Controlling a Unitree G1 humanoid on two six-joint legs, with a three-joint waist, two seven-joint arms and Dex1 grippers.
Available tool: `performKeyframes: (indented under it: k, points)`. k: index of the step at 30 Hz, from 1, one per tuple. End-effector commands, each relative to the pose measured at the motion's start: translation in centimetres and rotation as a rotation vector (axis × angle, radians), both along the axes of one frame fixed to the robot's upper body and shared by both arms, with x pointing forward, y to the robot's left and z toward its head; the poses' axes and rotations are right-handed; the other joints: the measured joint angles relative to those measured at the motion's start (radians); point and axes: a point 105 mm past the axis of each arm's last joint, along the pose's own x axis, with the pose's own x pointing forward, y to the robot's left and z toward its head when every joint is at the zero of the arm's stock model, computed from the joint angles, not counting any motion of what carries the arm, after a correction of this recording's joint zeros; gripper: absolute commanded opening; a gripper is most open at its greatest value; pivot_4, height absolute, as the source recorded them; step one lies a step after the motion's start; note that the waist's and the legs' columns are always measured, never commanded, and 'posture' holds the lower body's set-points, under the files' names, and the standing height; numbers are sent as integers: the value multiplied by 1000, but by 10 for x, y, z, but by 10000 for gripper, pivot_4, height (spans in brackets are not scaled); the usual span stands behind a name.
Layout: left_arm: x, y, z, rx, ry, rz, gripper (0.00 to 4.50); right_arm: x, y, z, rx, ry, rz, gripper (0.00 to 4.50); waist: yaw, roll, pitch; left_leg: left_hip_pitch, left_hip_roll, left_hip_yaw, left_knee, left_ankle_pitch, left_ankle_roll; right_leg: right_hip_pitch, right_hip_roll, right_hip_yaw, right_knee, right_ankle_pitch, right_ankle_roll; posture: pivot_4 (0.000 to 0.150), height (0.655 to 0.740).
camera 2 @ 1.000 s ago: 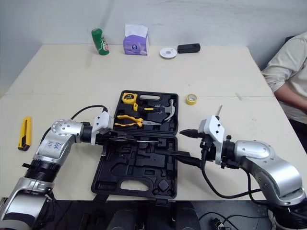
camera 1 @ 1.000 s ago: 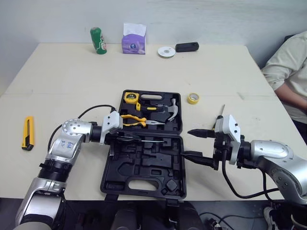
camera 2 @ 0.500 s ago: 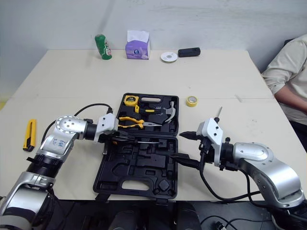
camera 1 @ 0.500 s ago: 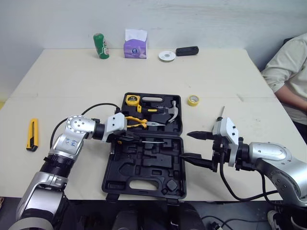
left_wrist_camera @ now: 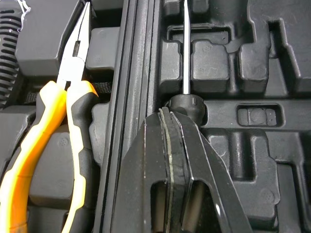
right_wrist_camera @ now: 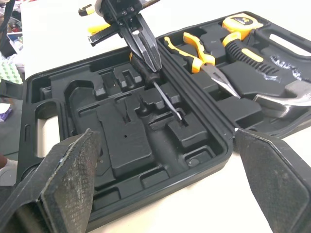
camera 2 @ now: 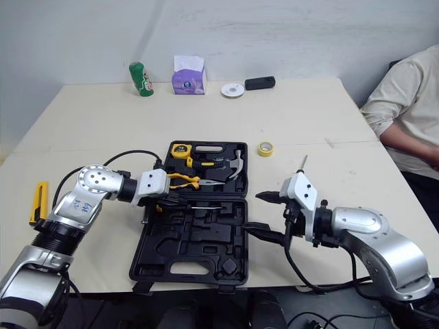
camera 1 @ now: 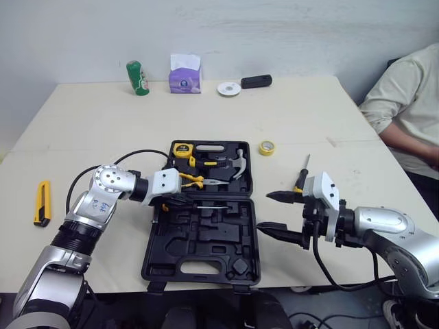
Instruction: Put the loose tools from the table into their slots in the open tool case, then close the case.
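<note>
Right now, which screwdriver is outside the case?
The yellow-handled screwdriver lying on the table by the right gripper. The black-handled screwdriver sits in the tool case, under the left gripper.

Tool case (camera 1: 206,240) is black throughout. Pliers (left_wrist_camera: 53,145) have orange-yellow and black grips and a steel-grey nose. Tape measure (camera 1: 182,149) is yellow. Hammer (camera 1: 236,166) has a silver head and a black ribbed grip. Screwdriver (left_wrist_camera: 187,104) is black-handled with a silver shaft; second screwdriver (camera 1: 300,180) is black and yellow. Tape roll (camera 1: 267,147) is yellow. Box cutter (camera 1: 42,212) is yellow with black. Can (camera 1: 137,77) is green; tissue box (camera 1: 184,79) is purple with white tissue. Table (camera 1: 103,116) is cream.
</note>
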Motion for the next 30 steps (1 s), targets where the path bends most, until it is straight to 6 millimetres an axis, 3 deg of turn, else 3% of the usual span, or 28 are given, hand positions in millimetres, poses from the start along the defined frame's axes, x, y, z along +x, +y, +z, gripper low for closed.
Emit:
performKeyframes:
  k: [1,11,16,21,25,30]
  points:
    - [-27,22,-66,202,219,11,494,-3,6,9,5,-44,43,45000,0,1,0,0,0,0,-1,0,0,0,0,0,0,0,0,1500,7316]
    - [-14,9,-42,46,162,39,494,-1,6,10,-9,-49,52,45000,4,0,0,0,0,0,-4,0,-1,-1,0,0,-1,0,-1,1500,7316]
    - [-23,8,-34,-2,185,26,494,2,6,9,-9,-54,45,45000,2,-1,1,-1,0,0,-6,0,-1,-3,0,0,-2,0,-1,1500,7316]
    - [-26,10,18,-279,153,117,494,3,-2,25,41,-122,9,45000,0,-5,8,-4,0,1,-10,4,-6,-7,1,0,-3,-1,-2,1500,7316]
    - [-35,37,45,-495,122,328,12501,7,-29,30,34,-122,-78,45000,2,-15,20,-17,0,-1,-8,7,-10,-18,1,-1,-2,-1,-2,1500,7316]
    - [-61,91,43,-673,101,687,33882,15,-73,25,-14,-89,-205,45000,0,-18,27,-20,-1,0,-8,8,-9,-20,1,-1,-3,-1,-1,1500,7316]
